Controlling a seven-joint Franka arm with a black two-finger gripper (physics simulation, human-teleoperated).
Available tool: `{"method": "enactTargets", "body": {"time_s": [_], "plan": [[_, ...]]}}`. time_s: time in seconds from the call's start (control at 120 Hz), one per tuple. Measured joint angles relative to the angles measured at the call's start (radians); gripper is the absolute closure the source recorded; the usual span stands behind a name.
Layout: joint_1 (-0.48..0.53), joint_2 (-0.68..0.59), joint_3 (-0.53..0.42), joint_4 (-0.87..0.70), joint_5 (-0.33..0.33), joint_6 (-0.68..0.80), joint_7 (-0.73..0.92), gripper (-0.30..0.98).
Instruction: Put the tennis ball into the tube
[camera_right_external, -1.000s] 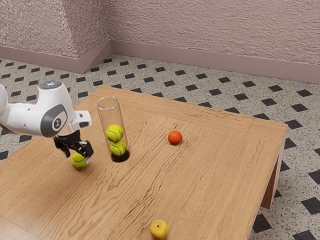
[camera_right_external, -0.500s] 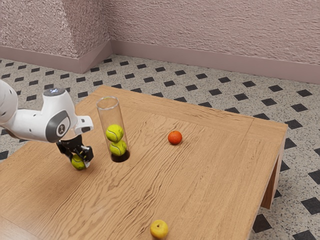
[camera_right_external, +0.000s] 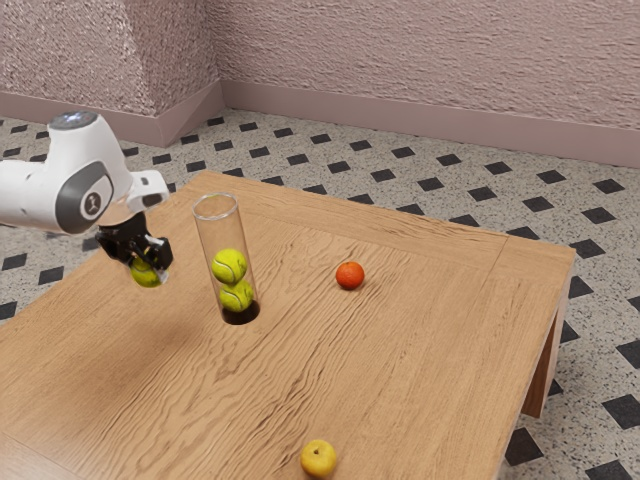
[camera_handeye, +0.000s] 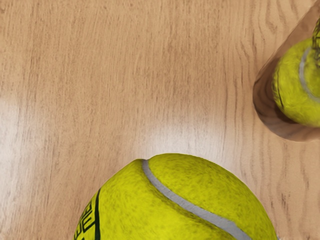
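Your gripper (camera_right_external: 149, 266) clamps the tennis ball (camera_handeye: 175, 205) beside the upright tube (camera_right_external: 218, 236), its rim (camera_right_external: 218, 218) higher, toward the exterior view's right.

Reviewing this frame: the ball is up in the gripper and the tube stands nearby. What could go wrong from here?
The gripper holds the tennis ball seemingly below the rim of the clear tube; crossing without rising could knock the tube over. The tube's mouth looks little wider than a ball, so an off-centre release might catch on the rim. The ball is round and could slip from the fingers and roll away.
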Motion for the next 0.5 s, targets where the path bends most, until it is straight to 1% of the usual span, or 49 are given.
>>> {"method": "enactTargets", "body": {"time_s": [0.108, 0.167, 0.275, 0.392, 0.5], "plan": [[0.017, -0.091, -0.039, 0.010, 0.005, -0.057, -0.023, 0.52], [0.013, -0.109, -0.074, 0.069, 0.004, -0.101, -0.039, 0.51], [-0.009, -0.110, -0.124, 0.184, 0.001, -0.188, -0.067, 0.47], [-0.006, -0.091, -0.151, 0.239, -0.003, -0.246, -0.088, 0.44], [-0.010, -0.046, -0.168, 0.286, -0.007, -0.273, -0.105, 0.38]]}}
